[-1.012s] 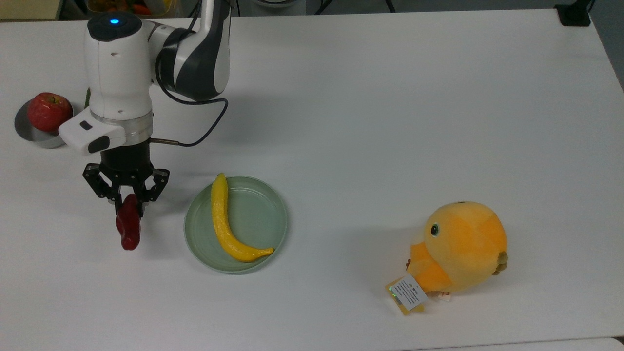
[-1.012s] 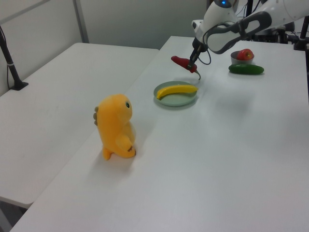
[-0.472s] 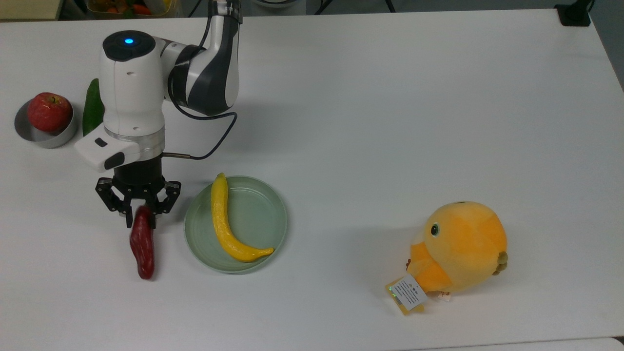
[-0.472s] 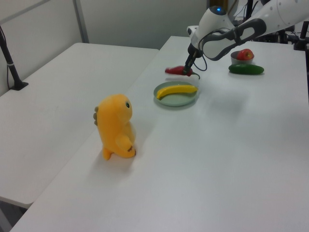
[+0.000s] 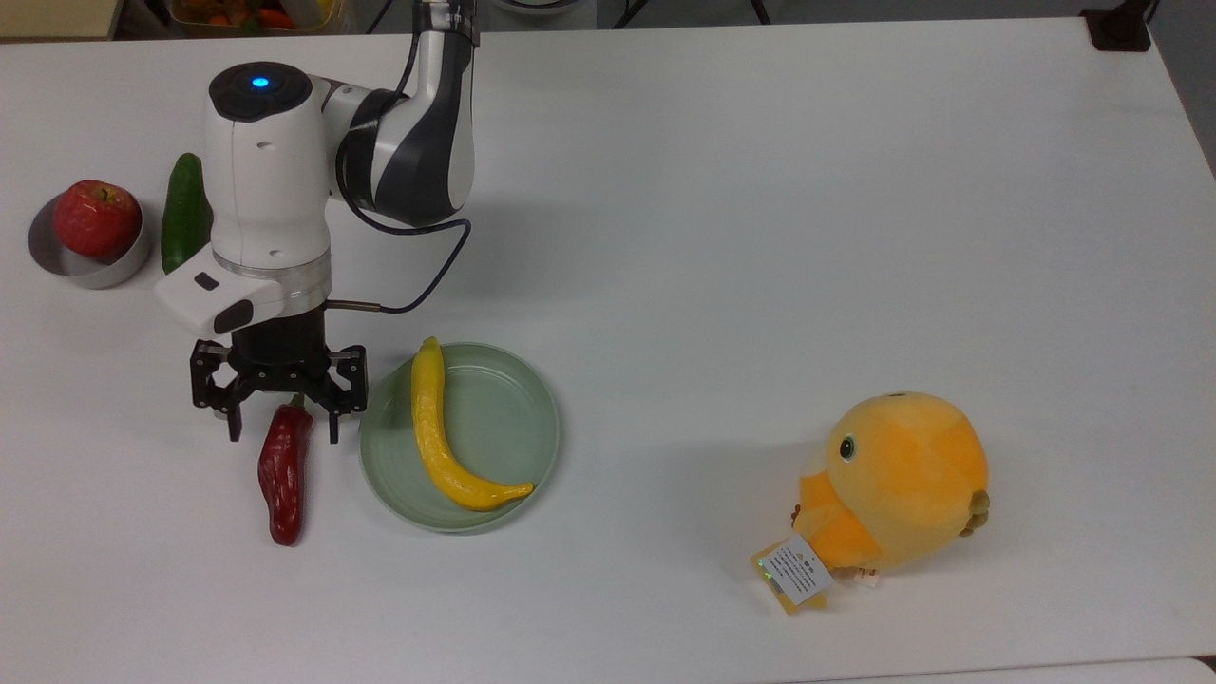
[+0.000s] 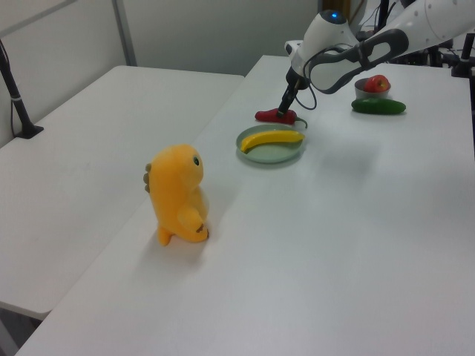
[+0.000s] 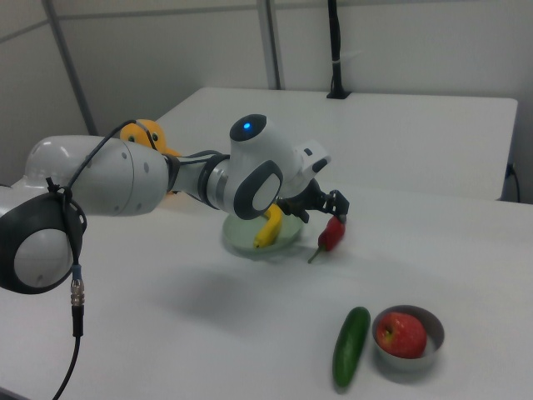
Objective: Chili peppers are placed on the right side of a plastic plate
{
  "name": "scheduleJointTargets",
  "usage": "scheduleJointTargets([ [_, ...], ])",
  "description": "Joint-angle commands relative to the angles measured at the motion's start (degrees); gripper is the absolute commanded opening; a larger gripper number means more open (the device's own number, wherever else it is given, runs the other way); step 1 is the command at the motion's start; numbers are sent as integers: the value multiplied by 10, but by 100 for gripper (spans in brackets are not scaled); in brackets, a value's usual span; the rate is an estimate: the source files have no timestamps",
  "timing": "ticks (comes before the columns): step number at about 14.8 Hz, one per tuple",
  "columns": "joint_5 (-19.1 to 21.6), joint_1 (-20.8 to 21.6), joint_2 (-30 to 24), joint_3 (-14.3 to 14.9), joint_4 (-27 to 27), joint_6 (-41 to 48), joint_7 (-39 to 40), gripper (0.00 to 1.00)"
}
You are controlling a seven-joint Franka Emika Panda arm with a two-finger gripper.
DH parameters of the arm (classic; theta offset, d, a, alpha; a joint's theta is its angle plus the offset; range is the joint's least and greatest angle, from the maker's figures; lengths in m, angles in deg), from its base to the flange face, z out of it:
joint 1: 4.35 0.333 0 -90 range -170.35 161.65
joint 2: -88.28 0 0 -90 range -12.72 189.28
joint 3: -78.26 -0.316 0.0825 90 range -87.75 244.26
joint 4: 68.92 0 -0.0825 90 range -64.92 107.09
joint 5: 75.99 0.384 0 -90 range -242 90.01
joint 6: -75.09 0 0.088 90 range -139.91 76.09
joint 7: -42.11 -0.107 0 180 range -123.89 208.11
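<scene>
in the top view, from the left: a small grey metal round container (image 5: 66, 266) holding a red apple (image 5: 95, 218), then a dark green cucumber (image 5: 182, 212) on the white table (image 5: 760, 237). the black 2-finger pincer (image 5: 281, 429) stands with its fingers spread apart over the stem end of the long dark red chili pepper (image 5: 285, 475), which lies flat on the table just beside the top view's left rim of the pale sage-green round plastic plate (image 5: 513, 418). a long curved yellow fruit (image 5: 439, 434) lies in the plate, and an orange plush toy (image 5: 893, 484) sits well apart

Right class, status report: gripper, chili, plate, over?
Gripper open, straddling chili's stem end. Chili flat on table, beside plate, not on it. Banana lies in plate.
</scene>
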Motion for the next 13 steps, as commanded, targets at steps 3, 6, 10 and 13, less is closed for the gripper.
scheduleJointTargets([
  [3, 8, 3, -63, 2, 28, -3, 0, 100],
  [6, 9, 2, -135, 4, 75, 11, -10, 100],
  [10, 12, -2, -248, 8, 72, 205, -60, 100],
  [13, 13, -3, -323, 9, 70, 354, -123, 100],
])
